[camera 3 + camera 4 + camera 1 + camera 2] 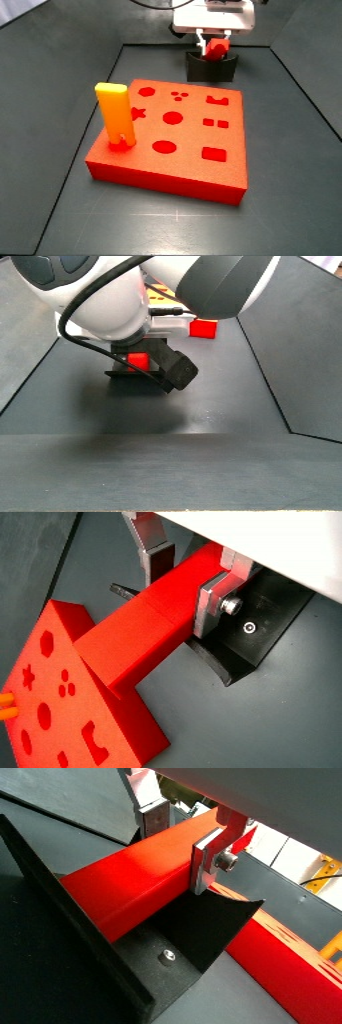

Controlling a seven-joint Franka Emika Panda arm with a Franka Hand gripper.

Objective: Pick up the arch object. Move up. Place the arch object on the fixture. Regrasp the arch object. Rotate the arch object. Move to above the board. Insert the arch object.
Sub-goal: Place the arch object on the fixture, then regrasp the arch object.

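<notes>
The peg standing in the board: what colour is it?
Yellow on top, orange lower down; the peg shows best in a side view.

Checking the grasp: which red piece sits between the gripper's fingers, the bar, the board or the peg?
The arch object, the plain red bar: the gripper clamps it over the fixture. The yellow-topped peg stands in the board.

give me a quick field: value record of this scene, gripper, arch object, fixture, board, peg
gripper: over the fixture, fingers either side of the arch object
arch object: long red bar, lying on the fixture
fixture: dark block beyond the board's far edge in a side view
board: red-orange slab with shaped holes, on the table
peg: yellow, upright in the board
grip state: looks shut on the bar
</notes>
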